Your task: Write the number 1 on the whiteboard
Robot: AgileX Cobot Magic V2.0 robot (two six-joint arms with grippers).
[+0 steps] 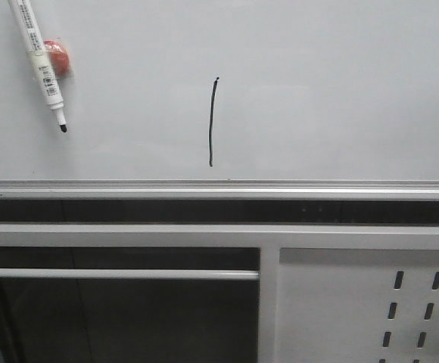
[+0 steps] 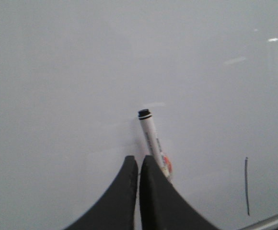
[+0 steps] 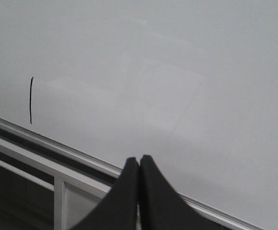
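Whiteboard: one number 1, one marker, one red magnet.

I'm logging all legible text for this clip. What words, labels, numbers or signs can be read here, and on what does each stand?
"1": the number 1, a thin black hand-drawn stroke on the whiteboard.
Printed label on the marker barrel: dark print in the front view, too small and blurred to read.
Red-orange object behind the marker: no readable text.

Wide free board, one corner taken

The whiteboard lies bare right of the number 1; only a marker and a red object occupy its far left.
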